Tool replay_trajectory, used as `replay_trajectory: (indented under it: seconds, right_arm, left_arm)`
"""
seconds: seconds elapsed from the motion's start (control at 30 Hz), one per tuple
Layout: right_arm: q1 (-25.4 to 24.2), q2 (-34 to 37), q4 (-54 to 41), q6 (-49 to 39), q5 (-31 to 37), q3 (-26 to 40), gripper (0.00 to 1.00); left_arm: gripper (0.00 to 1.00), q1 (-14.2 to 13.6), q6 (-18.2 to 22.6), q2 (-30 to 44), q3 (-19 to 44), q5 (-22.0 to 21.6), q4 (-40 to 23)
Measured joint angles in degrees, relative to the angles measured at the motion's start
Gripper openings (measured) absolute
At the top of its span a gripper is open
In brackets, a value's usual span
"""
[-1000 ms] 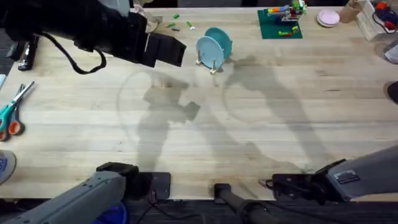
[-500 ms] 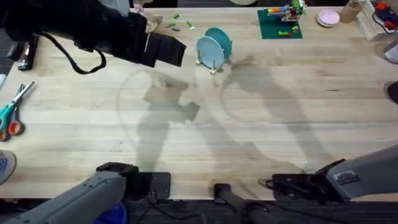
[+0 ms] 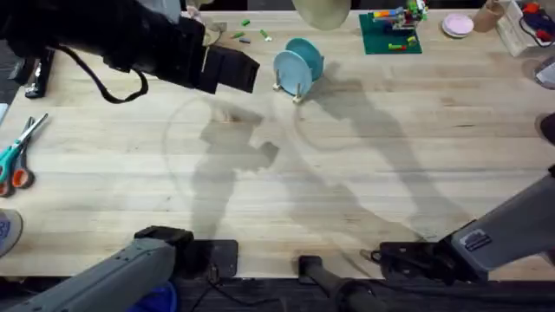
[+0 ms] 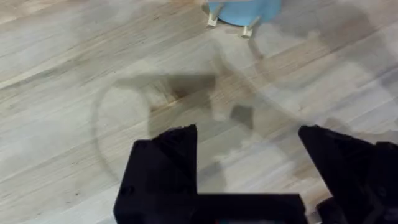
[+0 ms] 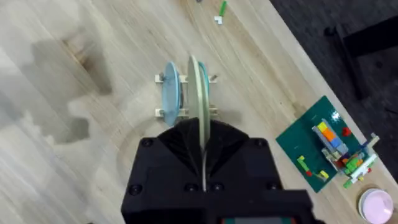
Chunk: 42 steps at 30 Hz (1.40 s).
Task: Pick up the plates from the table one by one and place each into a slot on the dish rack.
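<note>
Overhead view, left to right. Scissors (image 3: 17, 156) with teal and orange handles lie at the left edge of the tabletop (image 3: 364, 191), pale planks with visible grain. Left arm reaches across the far left, dark and bulky; its pincer (image 4: 249, 149) stands apart and empty, hovering over bare wood just left of the rack (image 3: 293, 87).

Rack sits far centre: small, pale wood, thin upright pegs. Two light blue plates (image 3: 298, 62) stand on edge in it, smooth, round, matte. So those two are judged done.

Cream plate (image 3: 323, 10) shows at the far edge above the rack, a pale yellow disc partly cut off by the frame. In the right wrist view the right pincer (image 5: 202, 163) is clamped on this plate's rim, holding it on edge. Seen from that camera, the cream plate lines up beside the blue plates and over the rack, apart from it, not yet in a slot. Which gap it is aimed at I cannot tell.

Right of the rack: green brick baseplate (image 3: 390, 35) with small coloured bricks, then a pink disc (image 3: 457, 24) near the far right corner. A few loose green bricks lie left of the rack.

Progress, as judged: no plates left lying flat on the tabletop in view. Last step in hand is lowering the cream plate between pegs and letting go.
</note>
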Motion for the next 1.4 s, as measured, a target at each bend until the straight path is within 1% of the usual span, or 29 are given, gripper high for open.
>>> replay_trajectory:
  seconds: [0.4,0.7,1.0,1.23,1.4]
  right_arm:
    - [0.0,2.89,-0.07,0.15,-1.95,0.0,0.029]
    - [0.0,6.34,-0.09,0.2,-2.19,0.0,0.029]
    - [0.0,7.55,0.06,0.17,-2.34,0.0,0.029]
    - [0.0,10.53,0.52,0.17,-2.34,0.0,0.029]
    - [0.0,10.8,0.82,0.17,-2.34,0.0,0.029]
  left_arm:
    - [0.995,0.0,0.0,0.0,0.0,0.0,0.01]
    - [0.995,0.0,0.0,0.0,0.0,0.0,-0.01]
    - [0.995,0.0,0.0,0.0,0.0,0.0,-0.01]
    - [0.995,0.0,0.0,0.0,0.0,0.0,-0.01]
    - [0.995,0.0,0.0,0.0,0.0,0.0,-0.01]
